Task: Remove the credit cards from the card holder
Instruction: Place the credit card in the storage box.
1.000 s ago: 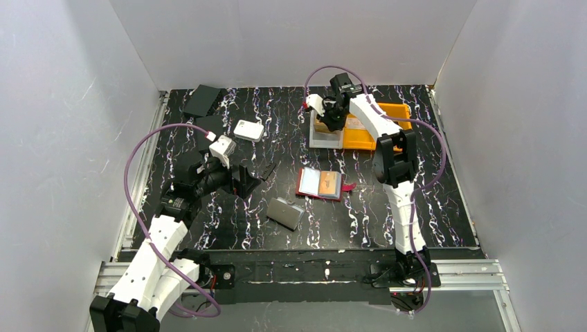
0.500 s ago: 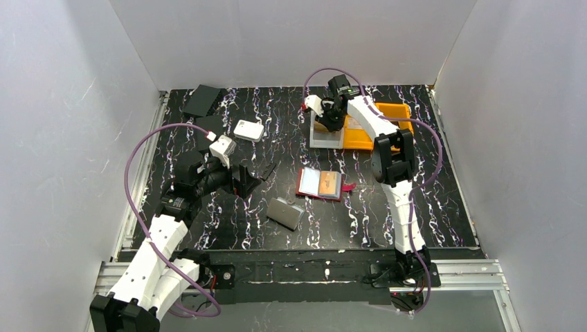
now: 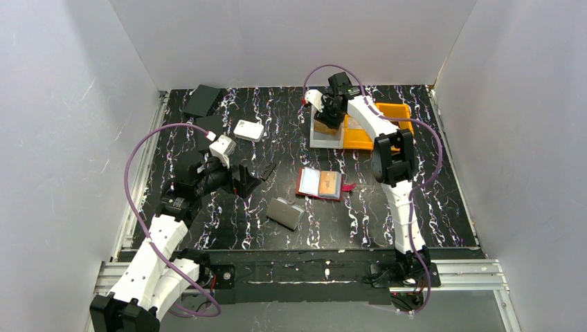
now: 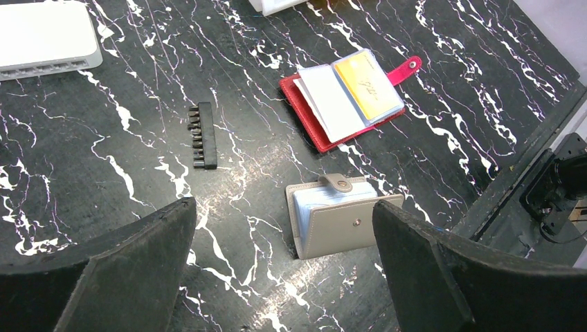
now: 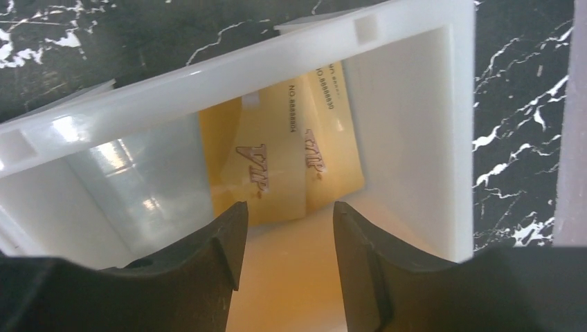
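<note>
The dark red card holder (image 3: 320, 183) lies open mid-table, with an orange-gold credit card (image 4: 367, 83) still in a clear sleeve of the card holder (image 4: 325, 121). Two more orange-gold credit cards (image 5: 277, 162) lie overlapped inside a white tray (image 5: 408, 117), just beyond my right gripper (image 5: 289, 211). That gripper is open with nothing between its fingers. In the top view the right gripper (image 3: 325, 116) hovers over the white tray (image 3: 325, 140) at the back. My left gripper (image 4: 284, 207) is wide open and empty, hanging above the table to the left of the holder (image 3: 247, 181).
A grey snap case (image 4: 339, 221) lies below the left gripper, and a black bit strip (image 4: 202, 135) lies nearby. A white rounded box (image 3: 248, 130) and a flat black item (image 3: 202, 100) sit at the back left. An orange tray (image 3: 381, 128) adjoins the white tray.
The right gripper's jaws have opened from shut and the wrist has shifted slightly toward the back over the white tray. The left arm has not moved.
</note>
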`<state>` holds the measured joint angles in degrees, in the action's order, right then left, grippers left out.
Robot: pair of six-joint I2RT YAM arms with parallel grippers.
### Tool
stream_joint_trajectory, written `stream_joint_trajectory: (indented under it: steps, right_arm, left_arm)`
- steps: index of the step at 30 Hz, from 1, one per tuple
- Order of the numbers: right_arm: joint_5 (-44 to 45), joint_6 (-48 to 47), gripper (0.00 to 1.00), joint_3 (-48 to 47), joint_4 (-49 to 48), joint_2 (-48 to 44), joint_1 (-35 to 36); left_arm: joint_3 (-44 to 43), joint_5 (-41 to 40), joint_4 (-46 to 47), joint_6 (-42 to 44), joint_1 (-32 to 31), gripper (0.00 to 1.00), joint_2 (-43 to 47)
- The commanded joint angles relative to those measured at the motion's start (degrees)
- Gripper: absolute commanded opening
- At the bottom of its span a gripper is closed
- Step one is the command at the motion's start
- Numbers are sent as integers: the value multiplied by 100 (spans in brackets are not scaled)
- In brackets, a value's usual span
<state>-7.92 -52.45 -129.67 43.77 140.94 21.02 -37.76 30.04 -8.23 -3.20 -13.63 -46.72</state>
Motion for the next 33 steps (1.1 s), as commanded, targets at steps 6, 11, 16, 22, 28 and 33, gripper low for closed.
stream_joint_trajectory:
  steps: [6,11,16,22,28,33]
  right_arm:
    - [475,537,64,-266,-657,-346,-10]
    - [52,830,65,-69,-729,-950,-8]
    - [-631,1045,55,361,-576,-1715,-9]
    - [-1676,1317,21,1438,-257,-2813,-38]
    - [-2812,1895,21,3624,-666,-4367,-161]
    - [-3583,2456,27,5309,-1090,-5403,-605]
  left_arm:
    - [-69,112,30,-46,9,98,16]
    - [-74,217,123,-284,16,98,-31]
    - [-191,314,212,-1014,57,98,-381]
    - [-498,1464,203,-1495,97,98,-1153]
    - [-736,1461,24,-2003,-114,98,-1596]
    - [-935,467,-153,-2088,-1049,98,-1734]
